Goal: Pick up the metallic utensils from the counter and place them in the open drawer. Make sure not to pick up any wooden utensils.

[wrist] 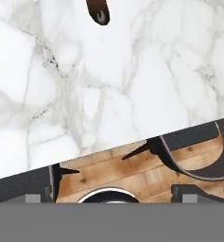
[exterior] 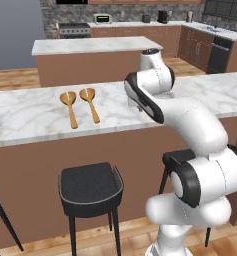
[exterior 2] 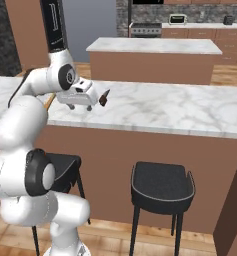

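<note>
- The left base view shows two wooden spoons lying side by side on the counter, heads away from the robot and handles toward the near edge, apart from each other and left of the arm.
- The right base view shows the gripper instead, hanging just above the counter near its front edge; a small dark brown thing, tilted, lies on the counter just beside the gripper. What it is I cannot tell.
- The hand view looks straight down on white marble; the same dark brown tip pokes in at the top edge, with a pale spot near its end. Below the counter's edge lie a wooden floor and the dark rims of stools.
- The jaws stand wide and hold nothing.
- The spoons are light orange-brown, with rounded bowls and long thin handles, alike in size.
- The counter is white marble with grey veins on a brown base; black stools stand before it.
- Beyond it stands a marble-topped island, then brown cabinets along a stone back wall, a stove and small appliances on the far worktop.
</note>
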Controlling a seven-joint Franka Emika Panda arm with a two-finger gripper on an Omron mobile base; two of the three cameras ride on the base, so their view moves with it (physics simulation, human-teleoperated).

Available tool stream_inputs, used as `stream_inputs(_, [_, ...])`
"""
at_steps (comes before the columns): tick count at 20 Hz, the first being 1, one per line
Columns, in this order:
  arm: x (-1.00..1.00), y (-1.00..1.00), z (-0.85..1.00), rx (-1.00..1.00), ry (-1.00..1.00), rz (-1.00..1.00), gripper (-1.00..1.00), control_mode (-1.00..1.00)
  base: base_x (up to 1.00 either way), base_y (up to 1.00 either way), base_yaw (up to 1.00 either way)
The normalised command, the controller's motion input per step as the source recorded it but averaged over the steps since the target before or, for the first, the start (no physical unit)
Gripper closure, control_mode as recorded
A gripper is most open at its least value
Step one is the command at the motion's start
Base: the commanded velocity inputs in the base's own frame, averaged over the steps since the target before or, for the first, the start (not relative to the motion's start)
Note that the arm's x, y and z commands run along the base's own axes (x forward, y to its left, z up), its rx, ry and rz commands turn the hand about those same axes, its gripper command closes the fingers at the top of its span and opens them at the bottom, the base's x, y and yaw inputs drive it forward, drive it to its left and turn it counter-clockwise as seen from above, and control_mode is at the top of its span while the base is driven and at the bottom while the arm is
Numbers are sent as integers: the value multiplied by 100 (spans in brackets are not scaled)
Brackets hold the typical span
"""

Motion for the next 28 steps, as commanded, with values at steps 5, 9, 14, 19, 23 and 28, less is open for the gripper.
stream_inputs(5, [83,-1,55,-14,25,4,-100,-100,0,0,0])
stream_inputs(9, [60,-14,-3,-1,0,0,-100,-100,0,0,0])
stream_inputs(14, [84,-18,-22,9,-15,3,-100,-100,0,0,0])
stream_inputs(19, [42,-16,-11,11,-4,1,-100,-100,0,0,0])
stream_inputs(23, [0,-2,-13,1,0,0,-100,-100,0,0,0])
stream_inputs(28, [0,0,-27,0,1,0,-100,-100,0,0,0])
